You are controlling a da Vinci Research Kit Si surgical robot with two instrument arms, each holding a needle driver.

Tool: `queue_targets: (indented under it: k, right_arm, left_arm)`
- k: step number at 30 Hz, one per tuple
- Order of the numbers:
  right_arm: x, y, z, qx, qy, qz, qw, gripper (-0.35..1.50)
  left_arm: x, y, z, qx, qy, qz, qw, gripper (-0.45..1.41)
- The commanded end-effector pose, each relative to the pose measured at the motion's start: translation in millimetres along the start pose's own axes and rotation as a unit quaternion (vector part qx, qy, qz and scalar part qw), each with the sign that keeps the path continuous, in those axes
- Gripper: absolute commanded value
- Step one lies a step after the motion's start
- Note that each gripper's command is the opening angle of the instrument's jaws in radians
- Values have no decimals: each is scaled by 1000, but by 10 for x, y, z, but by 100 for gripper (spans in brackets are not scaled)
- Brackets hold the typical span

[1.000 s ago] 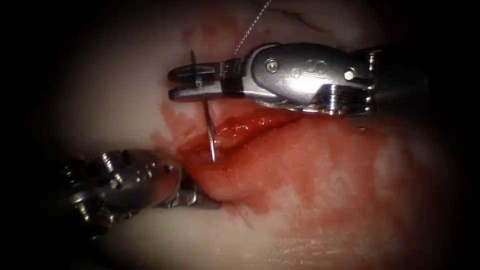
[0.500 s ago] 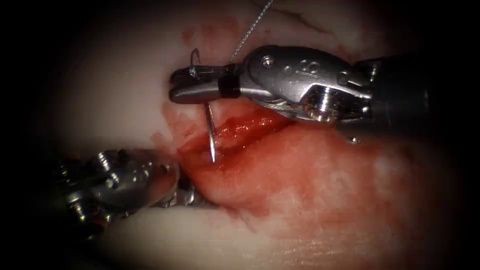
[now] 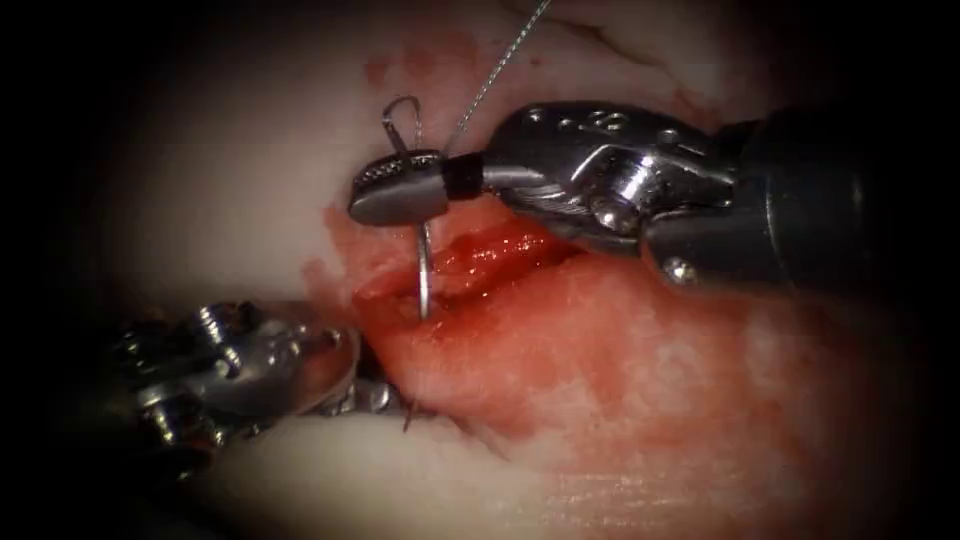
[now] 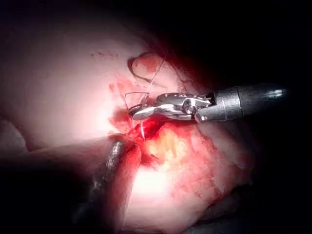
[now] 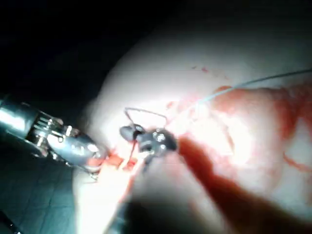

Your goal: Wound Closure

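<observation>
The tissue (image 3: 250, 180) fades into darkness at its margins. My left tool (image 3: 250, 365) sits low on the left of the cut (image 3: 500, 255), its tip buried against the tissue edge, so I cannot tell what its jaws are doing or holding. My right tool (image 3: 400, 190) reaches in level from the right, wrist rolled, jaws clamped on the needle (image 3: 424, 270) near its tail end. The needle's shaft enters the cut's left end among red fluid (image 3: 600, 340), and its point pokes out of the skin below. Thread (image 3: 500, 70) runs up from the jaws.
</observation>
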Motion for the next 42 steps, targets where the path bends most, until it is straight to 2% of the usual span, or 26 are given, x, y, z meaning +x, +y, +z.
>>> queue_targets:
  k: [1,2,3,6,10,12,13,14,15,16,17,18,20,26,29,33,37,38,39,40,42]
  right_arm:
    - [1,-1,11,3,-5,16,1000,-35]
    - [0,-2,12,5,-8,27,1000,-35]
    - [-8,-9,16,18,-25,79,996,-35]
    - [-19,-18,23,32,-48,122,991,-35]
    - [-32,-24,27,51,-80,147,985,-35]
    - [-32,-24,26,54,-83,145,985,-35]
    - [-30,-22,23,44,-77,142,986,-23]
    - [-29,-20,22,34,-67,116,990,15]
    - [-27,-18,20,28,-61,96,993,39]
    - [-23,-13,16,15,-49,39,998,86]
    - [-21,-9,14,6,-42,-13,999,101]
    - [-16,-1,8,-8,-35,-102,994,116]
    - [-11,11,-2,-17,-32,-178,983,131]
    - [-1,21,-16,-56,-21,-257,964,131]
    - [13,15,-10,-61,9,-266,962,131]
    - [16,2,1,-53,11,-274,960,126]
    - [22,-5,-6,-50,11,-276,960,124]
    - [24,-9,-18,-44,10,-277,960,123]
    - [25,-10,-28,-45,9,-281,959,121]
    - [26,-11,-35,-46,9,-280,959,121]
    - [29,-10,-44,-45,15,-283,958,119]
  left_arm:
    - [4,-5,5,0,1,1,1000,-35]
    - [4,-5,5,0,1,1,1000,-35]
    - [4,-5,5,0,1,1,1000,-35]
    - [4,-6,5,0,1,1,1000,-35]
    - [5,-6,5,-1,1,1,1000,-35]
    - [5,-6,4,0,1,1,1000,-35]
    - [5,-6,3,0,1,1,1000,-35]
    - [5,-6,2,0,1,1,1000,-35]
    - [5,-6,2,0,1,1,1000,-35]
    - [5,-6,1,1,1,1,1000,-35]
    - [5,-6,1,2,1,1,1000,-35]
    - [5,-7,0,2,1,1,1000,-35]
    - [6,-7,-1,3,1,1,1000,-35]
    - [6,-6,-1,3,1,0,1000,-35]
    - [5,-6,-1,3,1,0,1000,-35]
    - [5,-6,-1,3,1,0,1000,-34]
    - [2,-4,-4,9,2,1,1000,-29]
    - [-9,7,-9,17,14,15,1000,-16]
    - [-20,18,-16,28,33,68,997,5]
    - [-27,27,-22,44,64,107,991,18]
    - [-43,42,-31,57,129,139,980,31]
